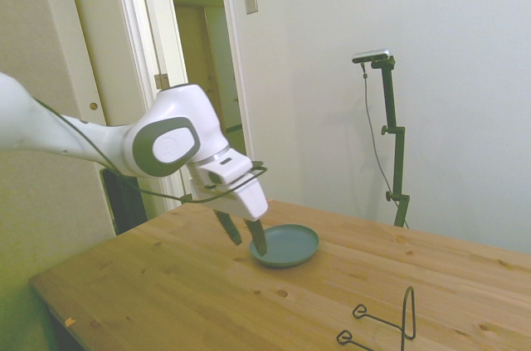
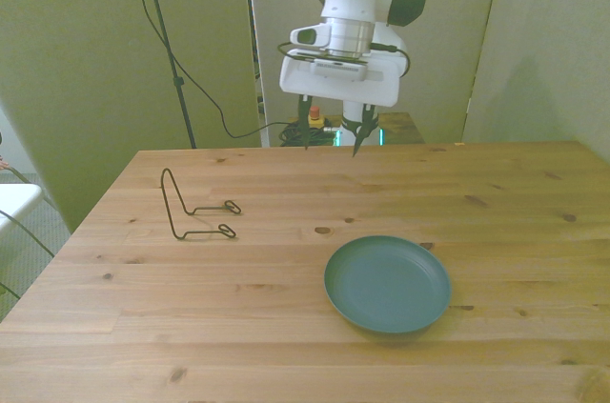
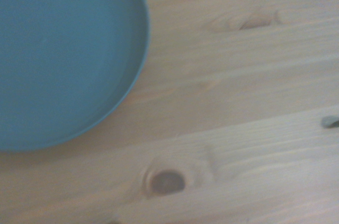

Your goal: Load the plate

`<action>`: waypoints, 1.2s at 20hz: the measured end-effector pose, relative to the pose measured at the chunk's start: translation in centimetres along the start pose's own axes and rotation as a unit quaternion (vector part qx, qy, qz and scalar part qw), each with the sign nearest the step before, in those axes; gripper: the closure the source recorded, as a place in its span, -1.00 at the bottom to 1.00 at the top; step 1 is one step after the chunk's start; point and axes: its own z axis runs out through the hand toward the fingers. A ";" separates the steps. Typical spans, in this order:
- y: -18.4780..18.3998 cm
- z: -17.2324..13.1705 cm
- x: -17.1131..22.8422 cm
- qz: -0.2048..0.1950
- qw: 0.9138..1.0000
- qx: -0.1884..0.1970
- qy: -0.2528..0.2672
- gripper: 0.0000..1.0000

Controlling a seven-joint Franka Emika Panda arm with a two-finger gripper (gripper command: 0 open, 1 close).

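The teal plate [image 2: 387, 284] lies flat on the wooden table [image 2: 515, 203], toward the near side and slightly to the front view's right of centre. It holds nothing. My gripper [image 2: 332, 144] hangs open and empty above the table's far part, behind the plate and a little toward the front view's left. In the side view the gripper [image 1: 246, 236] hovers just beside the plate [image 1: 292, 243], with its fingertips near the rim and not touching it. The wrist view shows part of the plate [image 3: 58, 54] on bare wood.
A thin black wire rack [image 2: 193, 208] stands on the table toward the front view's left, apart from the plate. The same rack [image 1: 388, 320] shows near the table's front edge in the side view. A dark knot [image 3: 167, 181] marks the wood near the plate.
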 end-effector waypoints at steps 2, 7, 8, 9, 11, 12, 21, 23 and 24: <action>-0.2 0.8 3.2 0.020 1.000 -0.003 0.002 -1.00; -1.2 3.2 7.1 0.060 0.996 0.013 -0.061 -1.00; -1.4 3.7 7.1 0.060 0.995 0.014 -0.078 -1.00; -1.6 4.3 6.8 0.055 0.994 0.015 -0.096 -1.00; -2.0 5.1 6.1 0.040 0.991 0.016 -0.127 -1.00; -2.1 5.3 5.9 0.033 0.990 0.016 -0.139 -1.00; -3.1 2.1 12.4 0.016 0.989 0.027 -0.142 -1.00; -3.5 2.4 13.0 0.003 0.989 0.031 -0.145 -1.00; -3.7 2.6 12.9 0.002 0.989 0.031 -0.145 -1.00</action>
